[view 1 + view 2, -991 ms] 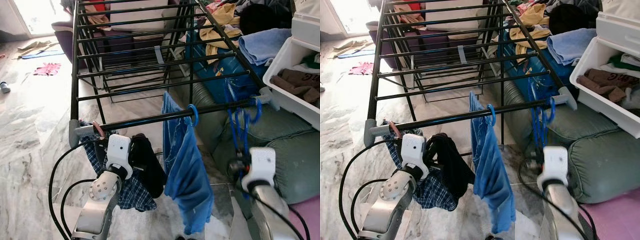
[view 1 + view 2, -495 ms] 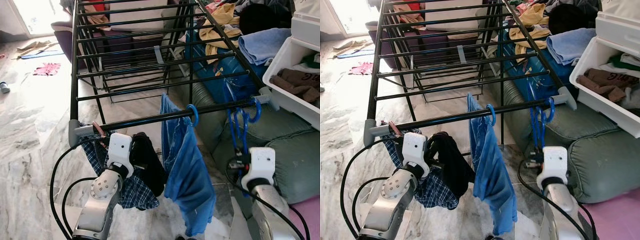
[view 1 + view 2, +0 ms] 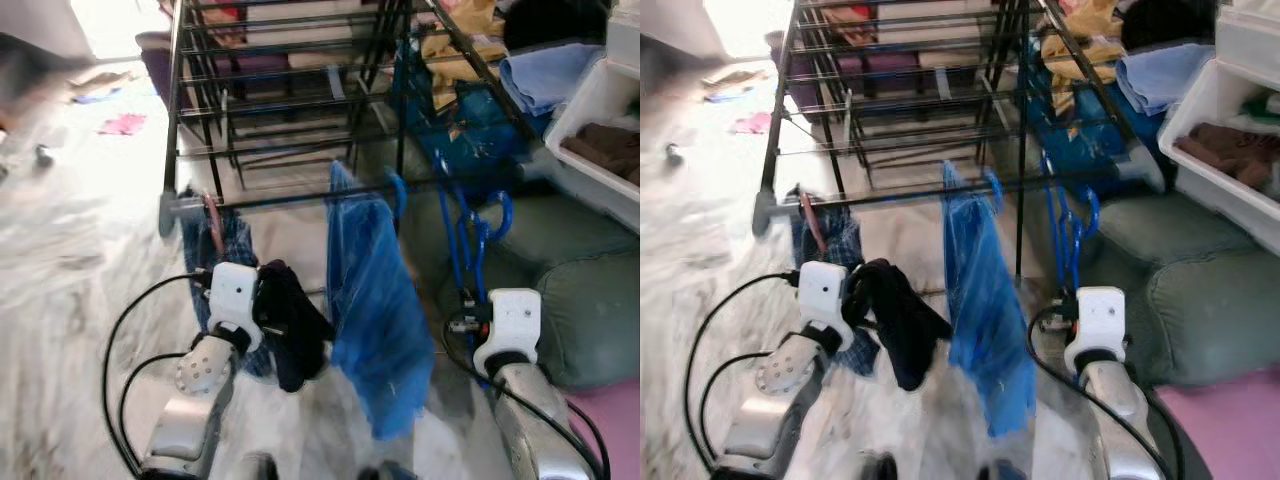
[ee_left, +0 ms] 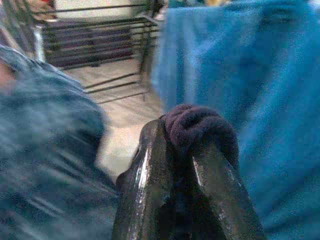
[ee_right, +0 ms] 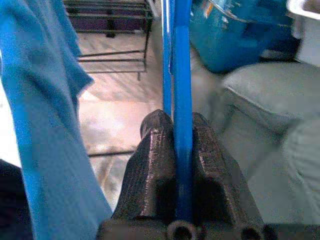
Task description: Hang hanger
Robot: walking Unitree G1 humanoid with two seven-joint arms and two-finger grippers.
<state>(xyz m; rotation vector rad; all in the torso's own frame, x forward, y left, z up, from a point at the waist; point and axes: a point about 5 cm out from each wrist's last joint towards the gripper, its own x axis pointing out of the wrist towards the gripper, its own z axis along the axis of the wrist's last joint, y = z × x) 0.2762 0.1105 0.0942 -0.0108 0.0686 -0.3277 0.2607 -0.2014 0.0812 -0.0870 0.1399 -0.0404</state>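
Below the front rail of the drying rack [image 3: 300, 196] is a blue hanger [image 3: 470, 235], its hook free near the rail's right end — the right gripper [image 5: 181, 131] pinches its lower bar, fingers [image 5: 152, 150] pressed on either side. A blue shirt [image 3: 375, 300] hangs just left of it. The left gripper [image 4: 187, 150] — fingers clamped on a dark cloth [image 3: 290, 320] — sits beside a plaid shirt [image 3: 225, 245]. Views blurred.

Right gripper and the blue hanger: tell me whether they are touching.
Touching. In the right wrist view the right gripper has both black fingers pressed against the blue hanger, whose bar runs between them with no gap.
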